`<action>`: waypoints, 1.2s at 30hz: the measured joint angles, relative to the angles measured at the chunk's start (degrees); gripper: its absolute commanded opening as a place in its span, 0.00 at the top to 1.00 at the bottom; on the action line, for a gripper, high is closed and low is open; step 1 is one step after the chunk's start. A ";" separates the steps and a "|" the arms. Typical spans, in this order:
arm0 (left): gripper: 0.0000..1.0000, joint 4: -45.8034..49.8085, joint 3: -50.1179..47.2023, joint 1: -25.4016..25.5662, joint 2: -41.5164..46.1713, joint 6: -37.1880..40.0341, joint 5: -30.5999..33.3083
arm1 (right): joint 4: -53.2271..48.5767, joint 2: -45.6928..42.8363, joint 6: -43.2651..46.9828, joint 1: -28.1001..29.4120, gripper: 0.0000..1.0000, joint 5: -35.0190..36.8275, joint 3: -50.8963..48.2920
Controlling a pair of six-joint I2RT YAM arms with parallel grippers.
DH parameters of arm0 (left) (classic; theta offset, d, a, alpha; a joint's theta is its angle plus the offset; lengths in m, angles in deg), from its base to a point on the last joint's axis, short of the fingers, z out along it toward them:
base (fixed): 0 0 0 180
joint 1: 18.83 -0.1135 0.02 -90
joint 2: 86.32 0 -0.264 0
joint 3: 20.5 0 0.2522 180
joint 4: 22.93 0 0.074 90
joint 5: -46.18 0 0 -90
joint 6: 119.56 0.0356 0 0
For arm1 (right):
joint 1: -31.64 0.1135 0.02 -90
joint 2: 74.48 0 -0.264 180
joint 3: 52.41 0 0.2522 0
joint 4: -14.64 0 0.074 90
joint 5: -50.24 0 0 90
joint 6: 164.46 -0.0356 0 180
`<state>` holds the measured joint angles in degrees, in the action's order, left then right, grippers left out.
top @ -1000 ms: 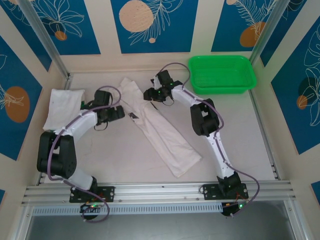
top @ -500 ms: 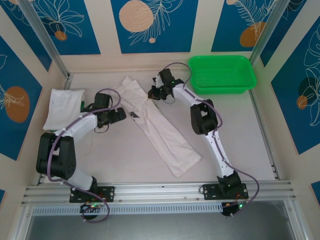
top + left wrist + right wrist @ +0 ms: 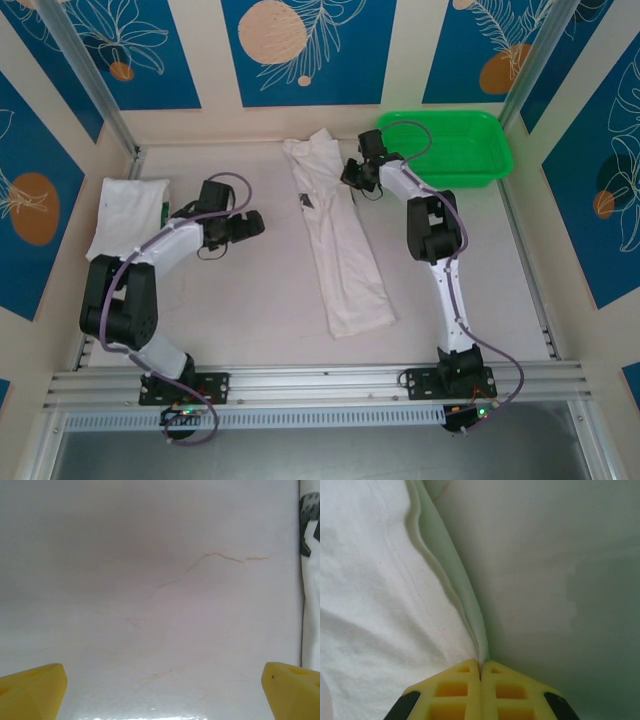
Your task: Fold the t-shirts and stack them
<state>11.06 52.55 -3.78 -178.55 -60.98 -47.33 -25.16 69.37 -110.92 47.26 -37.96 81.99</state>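
A long, narrow folded white t-shirt [image 3: 340,250] lies down the middle of the table, with a small dark label [image 3: 307,203] near its far end. My right gripper [image 3: 352,178] is shut on the shirt's right edge by that far end. In the right wrist view the yellow fingers [image 3: 465,690] meet on the hem of the t-shirt [image 3: 370,605]. A second t-shirt [image 3: 125,215], folded, lies at the far left. My left gripper [image 3: 250,225] hovers open over bare table between the two shirts. Its fingertips [image 3: 30,690] stand wide apart, and the long t-shirt's edge [image 3: 311,610] shows at the right.
A green mesh basket [image 3: 445,148] stands at the back right, just behind my right gripper. Cream walls and metal posts close the table in on three sides. The arm bases sit on a rail along the near edge.
The right gripper has shut on the t-shirt's edge and pulled its far end back and right, swinging the shirt from a diagonal to nearly straight. The left gripper shifted slightly right.
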 measured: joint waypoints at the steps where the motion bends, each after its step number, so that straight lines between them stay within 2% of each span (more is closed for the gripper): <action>1: 0.00 -0.11 0.44 0.70 -0.66 0.00 -0.11 | 0.35 -0.79 0.00 -0.17 0.95 0.22 -1.14; 2: 0.00 -0.17 0.76 1.31 -1.20 0.00 -0.15 | 0.74 -1.57 -0.02 -0.15 0.89 0.44 -2.16; 6: 0.00 -0.09 3.17 3.67 -4.61 -0.15 -0.59 | 1.77 -4.96 0.61 0.70 0.51 0.31 -5.25; 9: 0.00 -0.07 6.60 5.46 -8.41 -0.17 -0.79 | 2.69 -8.72 1.66 1.60 0.32 -0.22 -7.80; 12: 0.00 0.52 12.02 8.09 -13.07 -0.17 -0.76 | 4.55 -14.03 2.67 2.19 0.30 -0.26 -12.07; 13: 0.05 0.59 14.03 9.07 -14.51 -0.15 -0.76 | 5.29 -16.65 2.95 2.36 0.30 -0.24 -14.38; 17: 0.25 2.16 23.67 13.66 -20.79 -0.72 -0.79 | 9.40 -26.84 3.04 1.99 0.31 0.37 -24.85; 23: 0.65 3.56 36.39 19.85 -30.05 -2.08 -2.47 | 14.49 -40.70 3.02 -1.05 0.32 1.99 -42.29; 30: 0.71 4.90 39.45 21.38 -37.05 -3.26 -6.10 | 15.56 -48.57 3.30 -3.78 0.33 2.75 -56.30; 36: 0.71 1.86 35.47 19.32 -35.58 -2.95 -8.79 | 15.85 -55.19 4.59 -3.21 0.33 2.80 -64.83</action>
<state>12.92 88.03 15.54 -214.13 -63.93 -56.12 -9.32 14.18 -106.33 44.04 -35.16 17.16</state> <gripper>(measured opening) 0.286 0.668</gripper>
